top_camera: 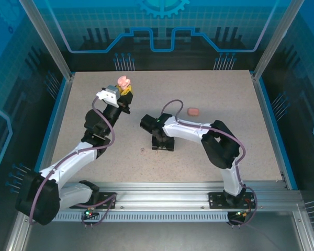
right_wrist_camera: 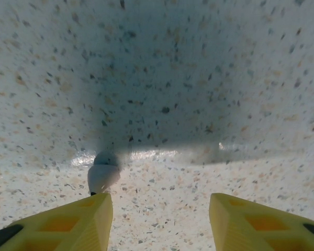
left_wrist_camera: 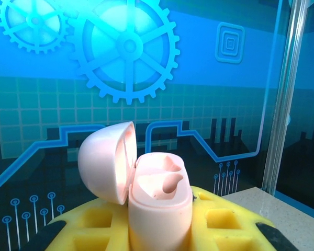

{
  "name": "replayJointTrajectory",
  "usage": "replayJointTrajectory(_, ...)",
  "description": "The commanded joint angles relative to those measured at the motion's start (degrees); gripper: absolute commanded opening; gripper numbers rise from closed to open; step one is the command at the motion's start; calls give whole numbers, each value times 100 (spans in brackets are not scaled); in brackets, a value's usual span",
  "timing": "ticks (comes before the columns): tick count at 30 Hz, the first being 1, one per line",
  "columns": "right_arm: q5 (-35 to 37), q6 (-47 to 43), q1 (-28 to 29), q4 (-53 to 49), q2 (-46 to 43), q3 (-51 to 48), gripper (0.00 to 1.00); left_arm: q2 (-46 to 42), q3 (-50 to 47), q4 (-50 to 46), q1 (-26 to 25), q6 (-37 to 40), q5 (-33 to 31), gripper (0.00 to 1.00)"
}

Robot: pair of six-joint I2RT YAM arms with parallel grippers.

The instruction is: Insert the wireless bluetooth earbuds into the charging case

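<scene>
Your left arm reaches forward and up over the far-left part of the table (top_camera: 225,94), with the wrist lifted. The left gripper (top_camera: 123,90) is clamped on the pink case (top_camera: 124,81), which is up in the air rather than on the table.

Your right arm is folded, elbow out to the right and forearm running left. The right gripper (top_camera: 161,145) points straight down at mid-table.

The left wrist view gives you what the top can't: the case (left_wrist_camera: 159,204) stands upright between the yellow fingers (left_wrist_camera: 225,225), and its lid (left_wrist_camera: 107,162) hangs open to the left. The wells are visible, but I can't tell if a bud is seated.

In the right wrist view the right gripper (right_wrist_camera: 159,209) has its jaws well apart with nothing between them. A pale bud (right_wrist_camera: 103,175) lies on the table at the tip of the picture-left finger (right_wrist_camera: 83,222). I can't tell whether they touch.

The top view also shows you a second case (top_camera: 193,111), closed, on the table behind the right forearm. There's a speck (top_camera: 141,151) just beside the right gripper, too small to identify.
</scene>
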Motion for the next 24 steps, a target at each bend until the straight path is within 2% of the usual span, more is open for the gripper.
replayJointTrajectory(1,157,576,90,-378,185,222,52,-144,131,36,0,53,-144,0)
replayJointTrajectory(14,378,580,195,-443,141,615,50,-253,69,-87,4,19,-66,0)
replayJointTrajectory(24,156,625,165,-481,746,1050,46,-276,102,-115,5,-13,-28,0)
